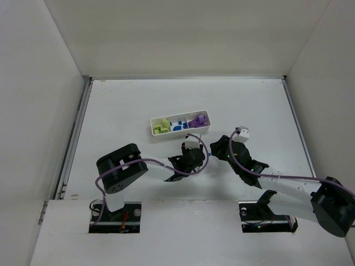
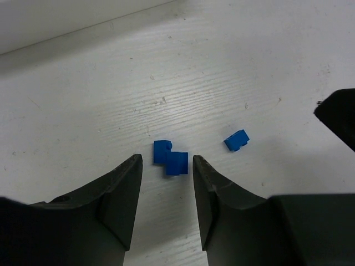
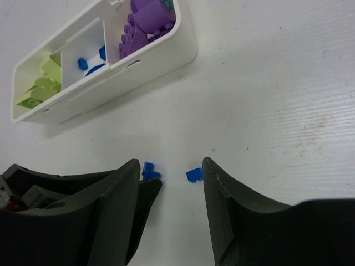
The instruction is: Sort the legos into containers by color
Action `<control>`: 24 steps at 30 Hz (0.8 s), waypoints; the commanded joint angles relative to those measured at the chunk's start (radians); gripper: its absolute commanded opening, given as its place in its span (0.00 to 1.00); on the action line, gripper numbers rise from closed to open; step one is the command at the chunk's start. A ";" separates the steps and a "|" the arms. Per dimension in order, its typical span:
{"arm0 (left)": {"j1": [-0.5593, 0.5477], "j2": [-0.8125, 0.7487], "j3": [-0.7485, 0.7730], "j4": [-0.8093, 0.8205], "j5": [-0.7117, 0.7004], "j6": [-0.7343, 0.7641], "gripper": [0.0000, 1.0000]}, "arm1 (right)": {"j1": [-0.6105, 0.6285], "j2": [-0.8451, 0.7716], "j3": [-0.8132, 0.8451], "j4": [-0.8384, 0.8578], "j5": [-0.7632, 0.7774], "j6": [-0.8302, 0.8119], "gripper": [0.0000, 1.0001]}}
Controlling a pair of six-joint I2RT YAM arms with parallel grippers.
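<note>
The white three-compartment tray (image 1: 156, 130) lies at the table's middle; in the right wrist view (image 3: 166, 55) it holds lime bricks (image 3: 41, 86), blue bricks (image 3: 91, 61) and purple bricks (image 3: 147, 25), one colour per compartment. Two touching blue bricks (image 2: 171, 158) lie on the table just ahead of my open left gripper (image 2: 166, 162), between its fingertips. A third blue brick (image 2: 237, 140) lies to their right. My right gripper (image 3: 170, 163) is open and empty, low over the table, with that single blue brick (image 3: 194, 174) at its right fingertip and the blue pair (image 3: 150, 170) at its left.
Both grippers (image 1: 194, 155) (image 1: 222, 147) sit close together just in front of the tray. The right gripper's finger (image 2: 338, 113) shows at the left wrist view's right edge. White walls enclose the table on three sides.
</note>
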 commanded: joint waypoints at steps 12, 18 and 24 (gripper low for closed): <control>0.011 -0.005 0.053 -0.054 -0.022 0.006 0.18 | -0.008 -0.092 -0.053 0.047 0.026 0.037 0.55; 0.049 -0.144 0.047 -0.077 0.008 0.007 0.18 | -0.011 -0.065 -0.057 0.058 0.024 0.049 0.55; 0.133 -0.262 0.053 -0.100 0.023 0.052 0.18 | -0.009 -0.045 -0.053 0.061 0.023 0.053 0.55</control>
